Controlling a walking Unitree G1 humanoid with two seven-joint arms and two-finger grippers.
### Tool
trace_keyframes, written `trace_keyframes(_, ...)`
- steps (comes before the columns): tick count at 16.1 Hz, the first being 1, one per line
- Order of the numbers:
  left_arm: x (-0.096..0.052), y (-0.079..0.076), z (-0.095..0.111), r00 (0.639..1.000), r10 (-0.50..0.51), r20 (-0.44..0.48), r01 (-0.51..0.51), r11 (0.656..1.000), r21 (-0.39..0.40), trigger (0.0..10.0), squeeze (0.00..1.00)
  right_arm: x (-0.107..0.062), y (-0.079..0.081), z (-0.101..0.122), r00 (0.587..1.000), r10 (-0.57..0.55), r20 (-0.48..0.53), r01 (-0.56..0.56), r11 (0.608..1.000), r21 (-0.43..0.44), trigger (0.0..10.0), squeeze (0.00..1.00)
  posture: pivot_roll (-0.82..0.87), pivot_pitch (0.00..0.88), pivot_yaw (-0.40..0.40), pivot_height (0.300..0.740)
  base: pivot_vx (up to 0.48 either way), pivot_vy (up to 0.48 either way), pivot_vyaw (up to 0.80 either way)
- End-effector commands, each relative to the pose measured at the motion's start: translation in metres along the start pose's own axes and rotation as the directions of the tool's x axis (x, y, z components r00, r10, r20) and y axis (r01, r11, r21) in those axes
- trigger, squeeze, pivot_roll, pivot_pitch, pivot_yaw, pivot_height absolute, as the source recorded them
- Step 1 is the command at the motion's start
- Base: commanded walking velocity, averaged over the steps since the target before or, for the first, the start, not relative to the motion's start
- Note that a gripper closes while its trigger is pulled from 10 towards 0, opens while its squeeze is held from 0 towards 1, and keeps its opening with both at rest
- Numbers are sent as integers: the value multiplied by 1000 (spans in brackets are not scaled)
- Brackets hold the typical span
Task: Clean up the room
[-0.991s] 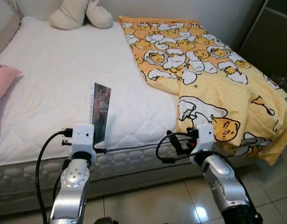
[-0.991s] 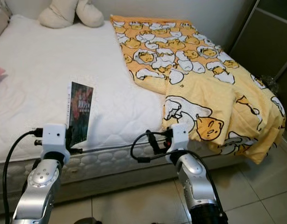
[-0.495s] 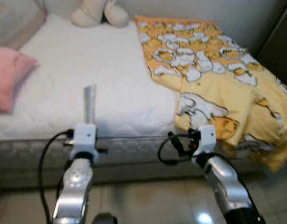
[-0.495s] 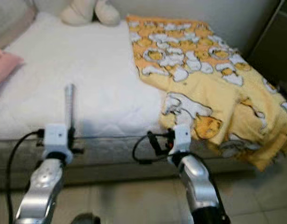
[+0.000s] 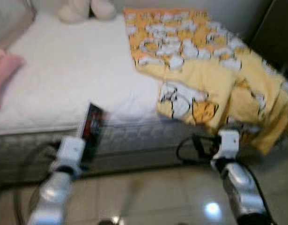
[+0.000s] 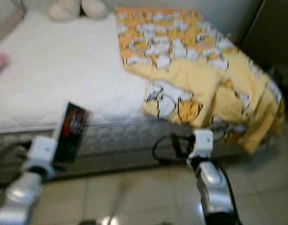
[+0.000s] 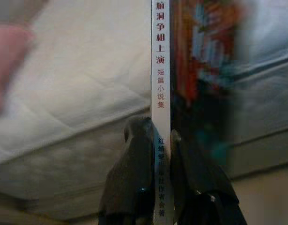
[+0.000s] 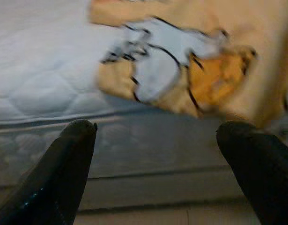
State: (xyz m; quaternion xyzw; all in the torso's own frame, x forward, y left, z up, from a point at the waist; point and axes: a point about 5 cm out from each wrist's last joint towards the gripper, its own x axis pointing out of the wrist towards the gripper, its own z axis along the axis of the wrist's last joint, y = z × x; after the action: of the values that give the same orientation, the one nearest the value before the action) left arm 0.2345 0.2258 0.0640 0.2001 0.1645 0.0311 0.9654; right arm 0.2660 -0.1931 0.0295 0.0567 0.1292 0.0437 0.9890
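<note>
Left hand (image 7: 161, 140) clamped on book (image 5: 91, 127), right hand (image 8: 158, 154) apart, empty; could slip from thin spine grip while walking.

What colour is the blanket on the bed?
Yellow-orange with white cartoon figures; the blanket shows best in the left eye view.
</note>
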Motion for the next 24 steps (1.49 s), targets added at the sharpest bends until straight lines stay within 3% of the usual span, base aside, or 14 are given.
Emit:
trace_keyframes(1,7,10,29,994,7,105,-10,999,31,10000,0,7,13,5,999,2,40,-3,1000,26,10000,0,109,0,89,740,0,0,0)
trace_keyframes(3,14,11,53,984,-17,180,9,999,45,10000,0,8,30,-3,1000,7,29,-8,998,57,10000,0,120,0,107,740,0,0,0)
trace_keyframes(5,20,3,68,973,-18,232,15,1000,15,10000,0,9,35,-3,998,27,52,-31,997,64,10000,0,107,0,91,740,0,0,0)
trace_keyframes(7,24,-9,67,977,-8,215,22,998,-63,10000,0,15,34,5,996,39,79,-43,998,51,10000,0,79,0,67,740,0,0,497)
trace_keyframes(10,24,-21,62,983,-16,185,31,996,-80,10000,0,22,36,16,991,83,101,-86,996,29,10000,12,65,0,44,740,0,0,417)
trace_keyframes(15,25,-12,57,986,27,162,-14,997,-80,10000,0,25,39,16,987,121,101,-123,992,15,10000,47,85,0,37,740,0,0,0)
trace_keyframes(17,25,-15,60,985,27,169,-14,997,-81,10000,0,26,44,17,984,148,98,-148,989,-4,10000,125,86,0,31,740,0,0,0)
trace_keyframes(20,29,-15,60,986,34,163,-16,994,-107,10000,0,31,47,19,981,175,78,-174,984,-30,10000,102,74,0,20,740,0,0,0)
trace_keyframes(21,29,-15,58,987,36,155,-16,992,-126,10000,0,32,46,20,983,168,68,-165,985,-43,10000,0,68,0,17,740,0,0,0)
trace_keyframes(24,33,-16,59,985,22,169,10,982,-188,10000,0,34,47,25,981,176,78,-171,983,-66,10000,0,52,0,12,740,87,0,0)
